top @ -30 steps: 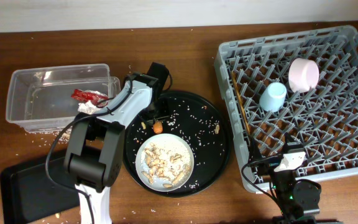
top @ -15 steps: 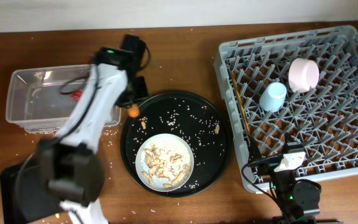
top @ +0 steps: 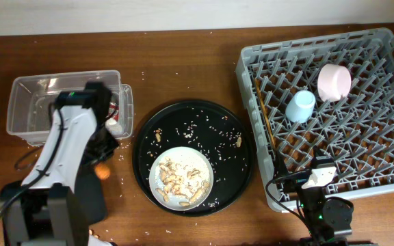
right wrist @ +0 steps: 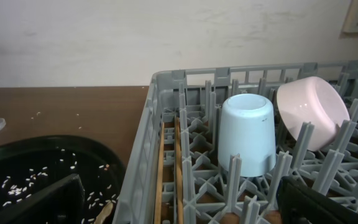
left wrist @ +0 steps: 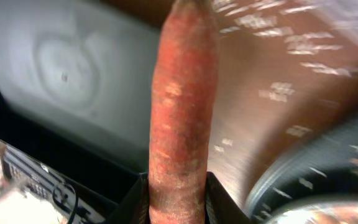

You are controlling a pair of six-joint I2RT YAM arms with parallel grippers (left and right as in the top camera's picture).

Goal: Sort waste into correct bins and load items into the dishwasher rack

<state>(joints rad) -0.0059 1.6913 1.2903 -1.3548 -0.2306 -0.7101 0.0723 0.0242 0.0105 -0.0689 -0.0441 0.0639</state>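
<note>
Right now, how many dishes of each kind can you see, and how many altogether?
Cup: 1
Bowl: 1
Plate: 1
Chopsticks: 2
Total: 5

Wooden table (top: 197,61): clear tub (top: 26,109), black bin (top: 96,201), round tray (top: 231,171), rack (top: 320,39), specks (top: 142,74), probably rice.
</note>
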